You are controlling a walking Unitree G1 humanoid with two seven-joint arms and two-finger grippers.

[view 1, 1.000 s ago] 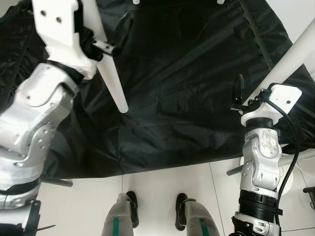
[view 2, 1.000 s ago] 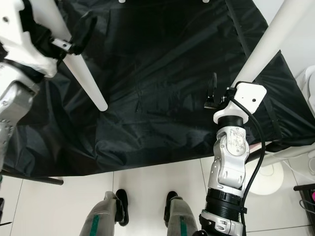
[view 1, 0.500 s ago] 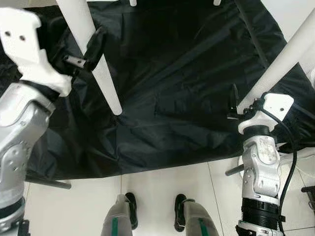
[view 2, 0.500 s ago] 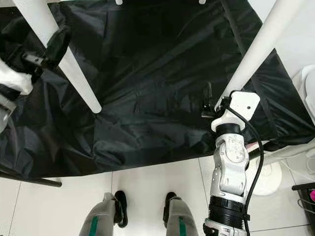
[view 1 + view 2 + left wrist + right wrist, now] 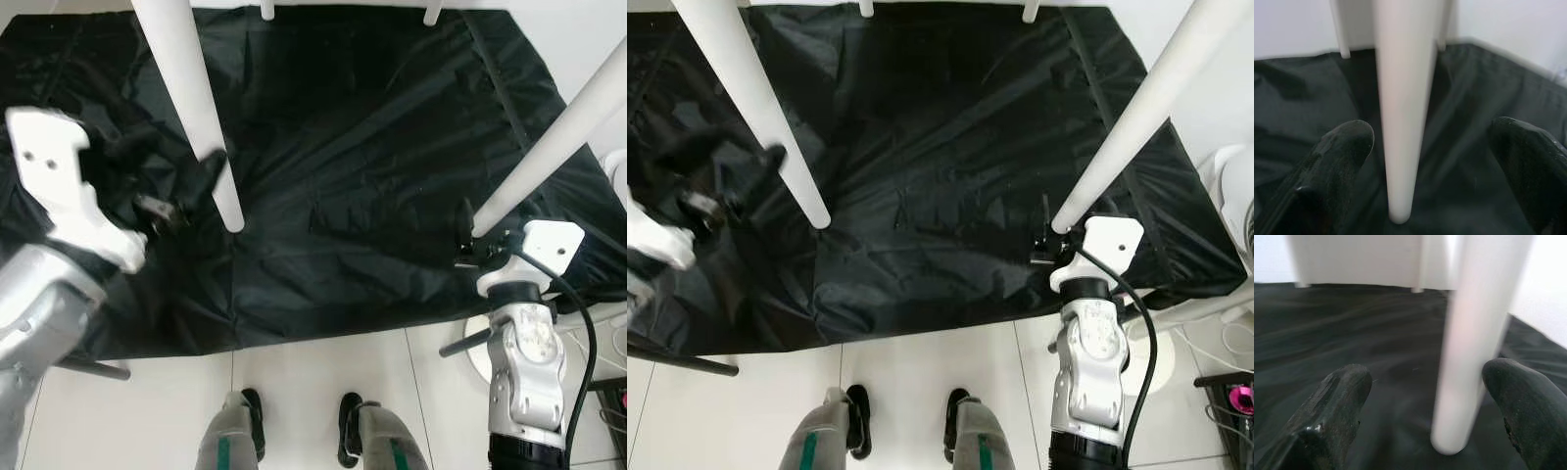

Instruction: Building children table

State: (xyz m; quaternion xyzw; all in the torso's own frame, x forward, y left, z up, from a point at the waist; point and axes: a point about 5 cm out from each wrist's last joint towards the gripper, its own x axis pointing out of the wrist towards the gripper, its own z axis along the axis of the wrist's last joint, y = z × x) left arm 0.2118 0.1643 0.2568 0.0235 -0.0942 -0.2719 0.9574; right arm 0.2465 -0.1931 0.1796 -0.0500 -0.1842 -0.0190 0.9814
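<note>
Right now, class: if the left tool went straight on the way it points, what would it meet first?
Most likely the white table leg standing between the open left tool fingers; depth is unclear, but nothing lies nearer.

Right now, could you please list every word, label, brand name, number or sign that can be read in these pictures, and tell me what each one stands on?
None: no readable text anywhere.
White table legs: plain, unmarked.
Black sheet: plain, no print.
White wrist housings beside the left claw and right claw: bare apart from small holes, no lettering.
Pink object at the edge of the right eye view: too small to tell.
</note>
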